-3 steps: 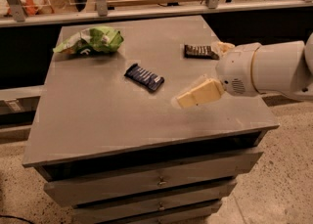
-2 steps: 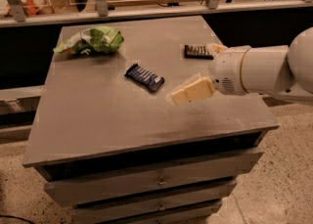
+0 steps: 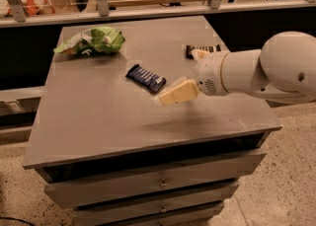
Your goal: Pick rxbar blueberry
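Observation:
The rxbar blueberry (image 3: pixel 145 78), a dark navy bar with pale stripes, lies flat near the middle of the grey cabinet top (image 3: pixel 98 116). My gripper (image 3: pixel 178 78) hovers just to its right, a little above the surface, and holds nothing. One cream finger (image 3: pixel 177 93) points left toward the bar's near end. The other finger (image 3: pixel 199 53) peeks out behind the white wrist, well apart from the first. The white arm (image 3: pixel 276 67) comes in from the right.
A brownish-black bar (image 3: pixel 210 48) lies at the back right, partly hidden by my gripper. A green-and-white snack bag (image 3: pixel 91 41) lies at the back left. A railing and shelf run behind the cabinet. Drawers (image 3: pixel 158 183) face front.
My gripper and arm have moved left across the cabinet top, closer to the navy bar. The bars and the bag have not moved.

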